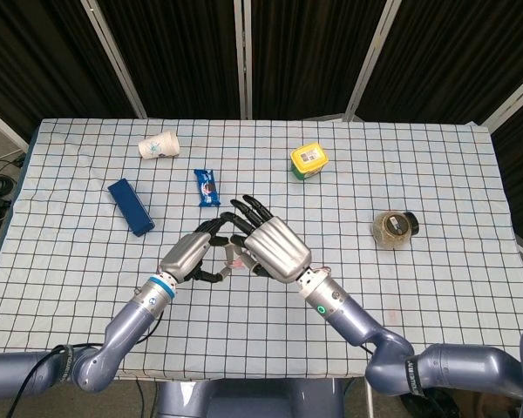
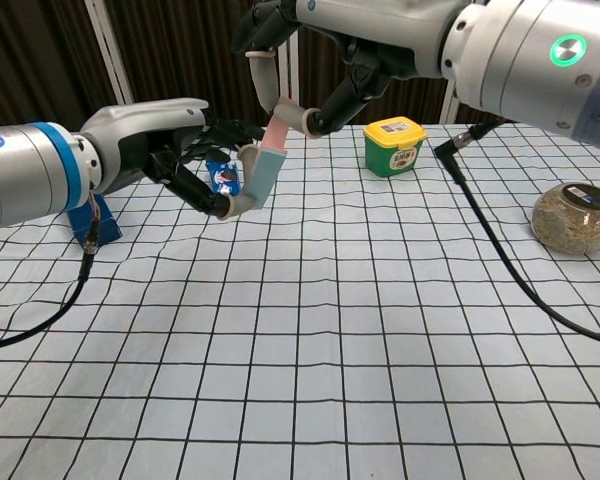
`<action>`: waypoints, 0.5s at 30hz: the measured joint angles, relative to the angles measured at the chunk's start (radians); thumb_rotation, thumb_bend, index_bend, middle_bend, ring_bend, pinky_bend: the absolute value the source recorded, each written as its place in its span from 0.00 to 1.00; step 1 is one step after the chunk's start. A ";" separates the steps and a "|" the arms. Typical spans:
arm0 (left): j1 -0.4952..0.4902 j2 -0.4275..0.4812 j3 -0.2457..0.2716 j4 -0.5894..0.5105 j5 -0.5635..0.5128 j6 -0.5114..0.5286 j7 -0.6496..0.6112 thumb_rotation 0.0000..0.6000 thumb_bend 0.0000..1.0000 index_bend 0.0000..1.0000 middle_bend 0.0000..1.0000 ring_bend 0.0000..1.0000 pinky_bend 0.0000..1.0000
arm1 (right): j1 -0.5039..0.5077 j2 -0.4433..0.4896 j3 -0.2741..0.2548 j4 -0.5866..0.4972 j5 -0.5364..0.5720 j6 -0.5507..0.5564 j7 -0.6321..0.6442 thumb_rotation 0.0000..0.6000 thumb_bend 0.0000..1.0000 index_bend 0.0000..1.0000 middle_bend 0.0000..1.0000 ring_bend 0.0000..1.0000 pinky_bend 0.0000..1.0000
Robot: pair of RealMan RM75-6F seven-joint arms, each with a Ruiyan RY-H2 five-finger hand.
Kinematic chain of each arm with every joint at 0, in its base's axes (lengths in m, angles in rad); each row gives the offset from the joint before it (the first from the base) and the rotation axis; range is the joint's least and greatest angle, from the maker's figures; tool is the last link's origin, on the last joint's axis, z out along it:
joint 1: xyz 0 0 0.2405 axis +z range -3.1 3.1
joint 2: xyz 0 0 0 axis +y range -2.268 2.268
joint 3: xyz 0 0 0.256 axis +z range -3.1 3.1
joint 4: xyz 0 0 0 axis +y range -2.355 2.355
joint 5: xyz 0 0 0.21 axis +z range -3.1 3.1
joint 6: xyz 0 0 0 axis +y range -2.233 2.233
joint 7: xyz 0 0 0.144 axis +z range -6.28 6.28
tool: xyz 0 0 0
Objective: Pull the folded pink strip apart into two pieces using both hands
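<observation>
Left hand (image 2: pixel 170 150) and right hand (image 2: pixel 310 60) pinch opposite ends of pink strip (image 2: pixel 265 165) (held above table).

Both arms reach in from the near edge and meet in front of the robot, held up in the air. The left hand (image 2: pixel 165 150) comes in low from the left — silver back turned up, dark fingers (image 2: pixel 205 200) curled forward, thumb and a fingertip pinching shut. The right hand (image 1: pixel 275 248) sits higher and just beside it, its broad silver back facing the head camera, fingers (image 2: pixel 263 75) bent down to a pinch — the two hands' fingertips nearly touching.
</observation>
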 measured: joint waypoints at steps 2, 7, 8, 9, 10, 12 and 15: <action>0.000 0.000 0.000 -0.001 -0.001 0.002 0.001 1.00 0.54 0.68 0.00 0.00 0.00 | -0.001 0.003 0.001 -0.002 -0.001 0.000 0.003 1.00 0.43 0.71 0.16 0.00 0.00; 0.001 0.000 -0.001 -0.001 -0.005 0.004 -0.002 1.00 0.54 0.75 0.00 0.00 0.00 | -0.004 0.010 0.000 -0.005 -0.006 0.002 0.009 1.00 0.43 0.71 0.16 0.00 0.00; 0.001 0.000 -0.002 0.001 -0.006 0.005 -0.003 1.00 0.54 0.76 0.00 0.00 0.00 | -0.005 0.012 -0.001 -0.005 -0.007 0.003 0.012 1.00 0.43 0.71 0.16 0.00 0.00; 0.002 0.000 -0.003 0.002 -0.007 0.005 -0.004 1.00 0.54 0.76 0.00 0.00 0.00 | -0.006 0.013 -0.001 -0.006 -0.008 0.003 0.013 1.00 0.43 0.71 0.16 0.00 0.00; 0.003 0.000 -0.004 0.005 -0.009 0.007 -0.006 1.00 0.54 0.76 0.00 0.00 0.00 | -0.007 0.014 -0.001 -0.006 -0.009 0.004 0.016 1.00 0.43 0.71 0.16 0.00 0.00; 0.004 0.000 -0.004 0.010 -0.010 0.009 -0.008 1.00 0.54 0.76 0.00 0.00 0.00 | -0.010 0.019 -0.001 -0.005 -0.012 0.005 0.023 1.00 0.43 0.71 0.16 0.00 0.00; 0.006 -0.001 -0.004 0.019 -0.013 0.009 -0.013 1.00 0.54 0.77 0.00 0.00 0.00 | -0.013 0.024 -0.001 -0.003 -0.016 0.007 0.033 1.00 0.43 0.71 0.16 0.00 0.00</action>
